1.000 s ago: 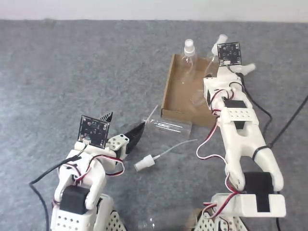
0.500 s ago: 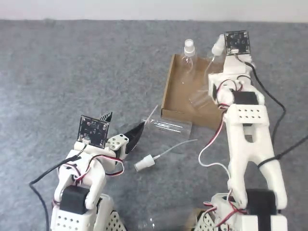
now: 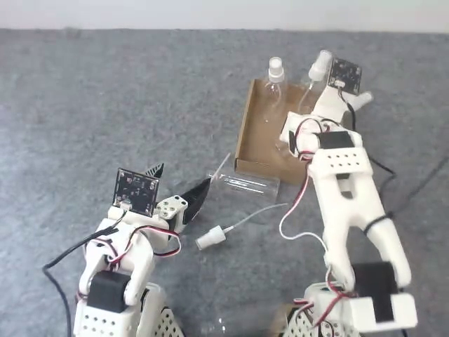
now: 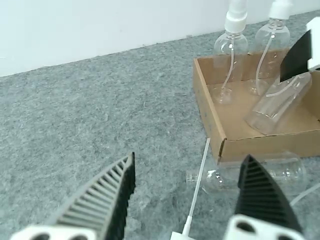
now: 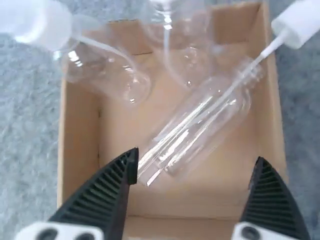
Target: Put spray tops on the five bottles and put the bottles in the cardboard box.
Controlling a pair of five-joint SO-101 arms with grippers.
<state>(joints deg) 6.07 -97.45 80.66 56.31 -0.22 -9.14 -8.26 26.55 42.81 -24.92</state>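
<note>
Box (image 3: 243, 133) holds 3 bottles; a 4th lies outside.
2 upright bottles (image 4: 231, 50) with spray tops stand at the box's far end; a tilted bottle (image 5: 200, 130) leans beside them; right gripper (image 5: 195, 157) hovers above, jaws open; capless bottle (image 3: 245, 185) lies just beside the near wall, loose top (image 3: 212, 239) nearby; left gripper (image 4: 189, 159) open, empty.
</note>
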